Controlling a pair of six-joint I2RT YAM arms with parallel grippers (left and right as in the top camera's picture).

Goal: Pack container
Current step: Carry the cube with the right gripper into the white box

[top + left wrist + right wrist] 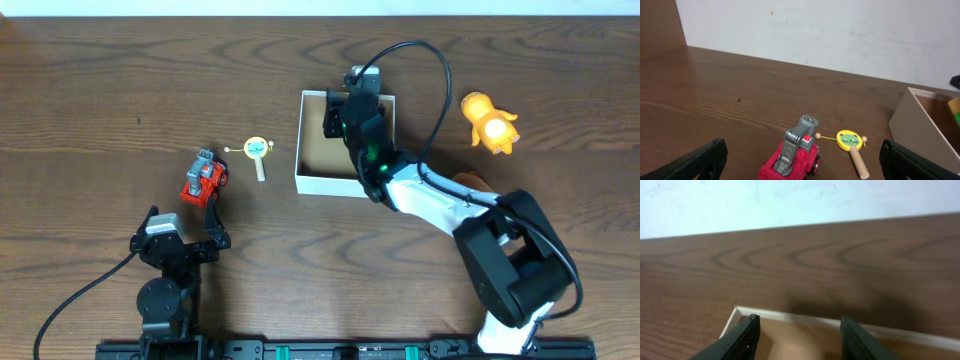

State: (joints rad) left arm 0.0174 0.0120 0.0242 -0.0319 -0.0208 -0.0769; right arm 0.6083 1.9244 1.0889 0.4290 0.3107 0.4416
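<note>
The container (318,152) sits at counter centre, toward the far edge. The right pincer (800,330) hangs over it, fingers apart, probably gripping something. The left pincer (183,222), wide, sits near the front edge, beside a red truck (203,178).

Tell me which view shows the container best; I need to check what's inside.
Overhead: the whole container shows from above, tan floor included, though the right gripper covers part. Left wrist catches mainly one outer wall at the frame's right edge; right wrist only the far rim between its fingers.
</note>
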